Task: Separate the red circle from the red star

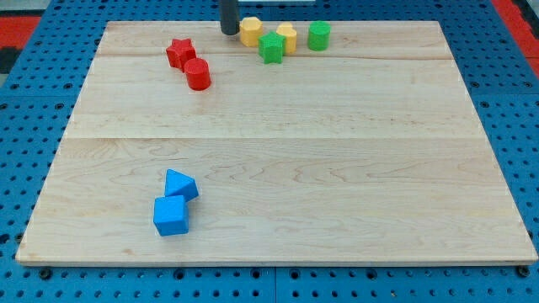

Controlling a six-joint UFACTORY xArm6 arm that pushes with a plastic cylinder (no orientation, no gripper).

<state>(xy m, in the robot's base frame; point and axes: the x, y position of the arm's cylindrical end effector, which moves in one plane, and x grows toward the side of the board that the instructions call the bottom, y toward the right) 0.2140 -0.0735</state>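
Rod poised at the board's 12 o'clock edge: my tip [229, 31] rests clear of both reds, with a yellow hexagon [250, 31] just beside it at 3 o'clock. The red circle [198, 74] touches the red star [179, 52] at the star's 5 o'clock, still unseparated. My tip is still away from the pair.

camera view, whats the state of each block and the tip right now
red star: flat, touching the red circle
red circle: upright, against the star
yellow blocks: beside the green star
green star: between the yellows
green cylinder: upright
blue blocks: touching
my tip: left of the yellows, off both reds
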